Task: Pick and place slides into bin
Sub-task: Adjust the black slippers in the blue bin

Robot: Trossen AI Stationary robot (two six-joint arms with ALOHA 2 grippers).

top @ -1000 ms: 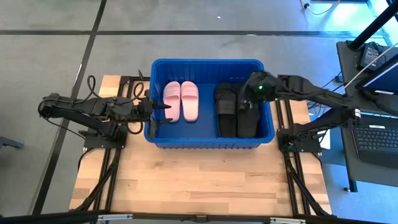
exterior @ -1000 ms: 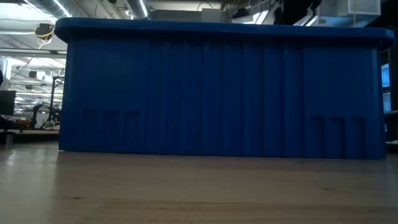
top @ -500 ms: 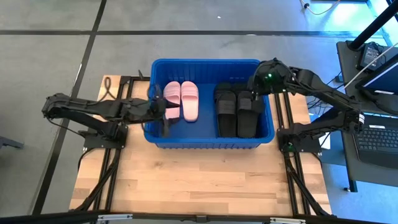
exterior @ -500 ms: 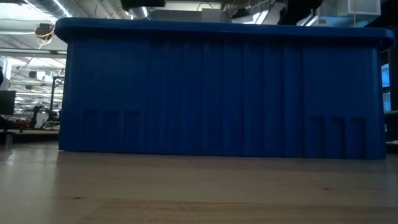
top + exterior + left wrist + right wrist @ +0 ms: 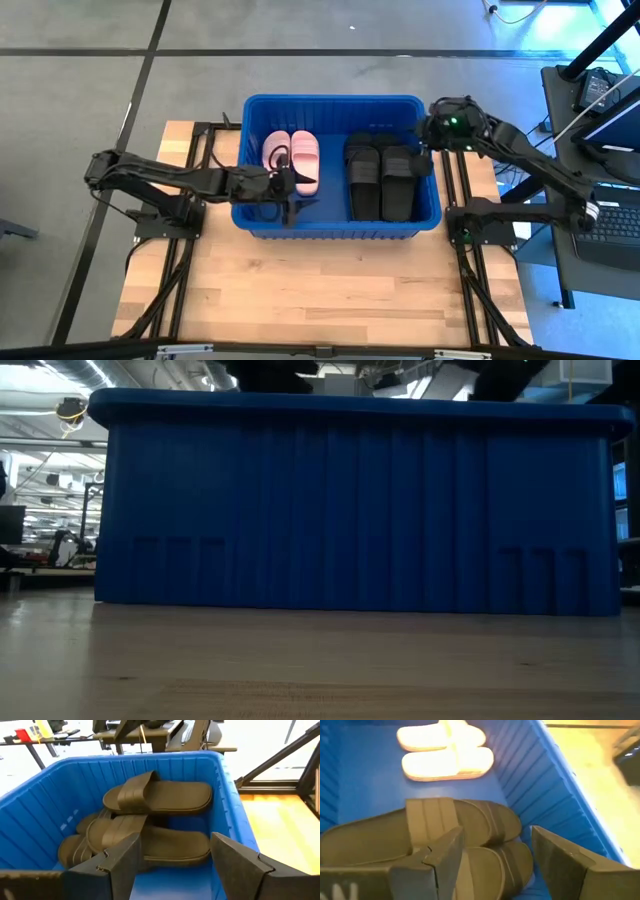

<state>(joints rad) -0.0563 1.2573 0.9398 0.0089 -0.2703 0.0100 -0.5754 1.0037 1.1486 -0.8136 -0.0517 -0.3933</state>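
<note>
Grey floor surrounds the wooden table (image 5: 300, 290); all visible slides (image 5: 381, 180) lie inside the bin (image 5: 330, 230). Left claw (image 5: 172, 860) and right claw (image 5: 492, 857) hover over it, both spread and empty. Slides look light, flexible foam; the strap seems the best hold.

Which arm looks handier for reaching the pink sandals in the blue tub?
Probably left. The left gripper, open, hangs inside the bin beside the pink pair; the right gripper is by the opposite wall, beyond the black slides.
</note>
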